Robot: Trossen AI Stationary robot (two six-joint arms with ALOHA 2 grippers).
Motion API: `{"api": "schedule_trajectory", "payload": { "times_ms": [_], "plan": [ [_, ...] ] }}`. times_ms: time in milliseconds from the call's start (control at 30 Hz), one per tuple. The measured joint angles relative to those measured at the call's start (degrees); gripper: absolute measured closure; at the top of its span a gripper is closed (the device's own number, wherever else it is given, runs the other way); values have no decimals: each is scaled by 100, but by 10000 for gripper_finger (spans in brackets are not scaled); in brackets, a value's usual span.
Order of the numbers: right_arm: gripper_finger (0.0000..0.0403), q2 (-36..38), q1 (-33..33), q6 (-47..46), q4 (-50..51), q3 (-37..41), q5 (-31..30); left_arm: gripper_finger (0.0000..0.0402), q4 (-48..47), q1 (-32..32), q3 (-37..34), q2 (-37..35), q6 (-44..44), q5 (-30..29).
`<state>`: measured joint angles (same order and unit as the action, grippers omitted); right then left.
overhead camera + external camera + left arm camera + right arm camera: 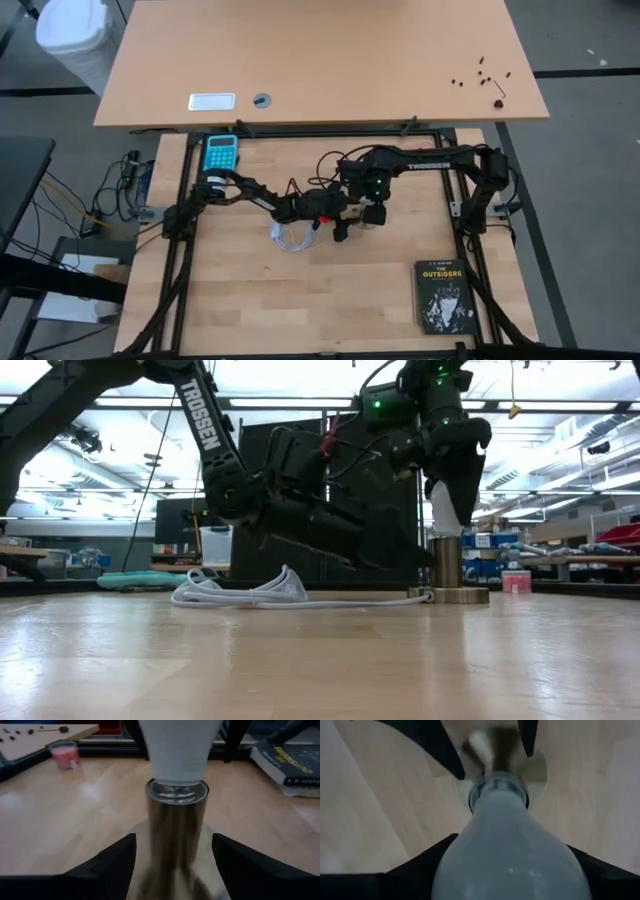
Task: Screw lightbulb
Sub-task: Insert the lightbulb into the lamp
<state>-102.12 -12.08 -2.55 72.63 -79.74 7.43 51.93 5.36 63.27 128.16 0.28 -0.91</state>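
Bulb: we see the small white frosted pear-shaped lightbulb (447, 500) upright, its base in the mouth of the shiny metal cylindrical socket (446, 563) mid-desk.
Right pincer: our right pincer (450, 495) clasps the lightbulb from above, fingers on either side of the glass.
Left pincer: our left pincer (172, 865) sits low, its dark fingers (112, 862) spread wide either side of the socket, apart from it.
Cord: a white coiled cord (250, 592) lies on the wooden desk (320, 660) beside the socket.
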Motion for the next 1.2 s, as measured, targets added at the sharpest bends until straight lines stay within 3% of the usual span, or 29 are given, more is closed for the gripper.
{"api": "schedule_trajectory", "payload": {
  "times_ms": [167, 433, 867, 1200],
  "plan": [
    [135, -303, 48, 118, 29, -24, 97, 135, -67, -49, 311, 374, 83, 33],
    [138, -206, 85, 145, -189, -254, -3, 136, 35, -65, 415, 443, 100, -69],
    [135, -201, 209, 142, -134, -276, -115, 215, 56, -65, 421, 443, 126, 59],
    [134, -190, 216, 177, 217, -558, -210, 210, 13, -68, 419, 437, 187, 83]
  ]
}}
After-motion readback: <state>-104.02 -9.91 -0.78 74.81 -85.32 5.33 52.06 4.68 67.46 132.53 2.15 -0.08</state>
